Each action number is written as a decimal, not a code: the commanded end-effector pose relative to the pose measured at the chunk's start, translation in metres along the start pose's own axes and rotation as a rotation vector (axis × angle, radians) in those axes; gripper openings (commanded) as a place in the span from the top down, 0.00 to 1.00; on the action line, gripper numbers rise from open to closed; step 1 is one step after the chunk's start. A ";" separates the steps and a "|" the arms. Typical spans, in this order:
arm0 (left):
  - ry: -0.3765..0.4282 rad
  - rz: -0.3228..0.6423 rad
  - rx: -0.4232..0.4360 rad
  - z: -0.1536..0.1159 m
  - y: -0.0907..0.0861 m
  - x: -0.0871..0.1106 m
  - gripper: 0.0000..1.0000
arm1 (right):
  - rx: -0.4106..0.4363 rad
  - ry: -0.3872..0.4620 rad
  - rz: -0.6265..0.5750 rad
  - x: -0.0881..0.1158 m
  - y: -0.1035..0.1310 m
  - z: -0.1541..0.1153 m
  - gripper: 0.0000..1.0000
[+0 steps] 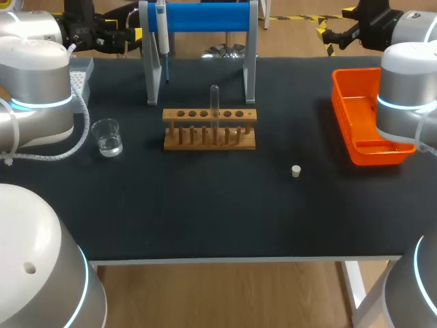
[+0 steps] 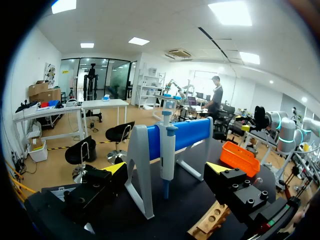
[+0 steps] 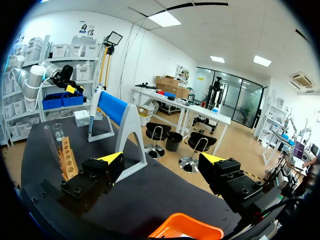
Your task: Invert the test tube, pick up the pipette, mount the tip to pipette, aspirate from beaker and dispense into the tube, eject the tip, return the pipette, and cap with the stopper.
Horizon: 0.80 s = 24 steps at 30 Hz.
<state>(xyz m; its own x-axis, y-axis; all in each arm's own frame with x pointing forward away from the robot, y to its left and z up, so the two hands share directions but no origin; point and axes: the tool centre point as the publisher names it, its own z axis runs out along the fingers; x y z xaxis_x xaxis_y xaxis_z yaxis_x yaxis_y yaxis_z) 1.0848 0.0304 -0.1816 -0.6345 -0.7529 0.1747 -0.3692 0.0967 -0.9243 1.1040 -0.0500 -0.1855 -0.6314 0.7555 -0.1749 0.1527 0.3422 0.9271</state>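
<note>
While the left fingers (image 2: 116, 168) and right fingers (image 3: 113, 158) gaped wide and empty near the table's (image 1: 205, 205) far corners, nothing looked begun: the tube (image 1: 214, 102) stood in the rack (image 1: 239, 141) mid-table, the pipette (image 1: 162, 34) hung on its stand (image 1: 205, 17) by the far edge, and the stopper (image 1: 296, 171) lay loose.

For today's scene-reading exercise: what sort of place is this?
Likely a lab bench: a wooden rack holding a clear test tube, a pale pipette hanging on a blue-barred grey stand, a small glass beaker of clear liquid.
</note>
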 end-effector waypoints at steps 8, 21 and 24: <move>-0.001 0.000 0.003 0.000 0.001 0.000 0.00 | 0.002 0.002 0.000 -0.001 0.000 0.000 0.00; -0.001 0.000 0.003 0.000 0.001 0.000 0.00 | -0.045 0.071 0.011 0.032 0.006 -0.027 0.00; -0.001 0.000 0.003 0.000 0.001 0.000 0.00 | -0.064 0.109 0.007 0.053 0.008 -0.041 0.00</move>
<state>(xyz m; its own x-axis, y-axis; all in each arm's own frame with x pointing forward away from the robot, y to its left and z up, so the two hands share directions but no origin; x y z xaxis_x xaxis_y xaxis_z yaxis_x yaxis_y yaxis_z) 1.0848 0.0303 -0.1816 -0.6345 -0.7529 0.1748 -0.3693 0.0967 -0.9243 1.0726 -0.0194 -0.1787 -0.7054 0.6961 -0.1332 0.1263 0.3084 0.9428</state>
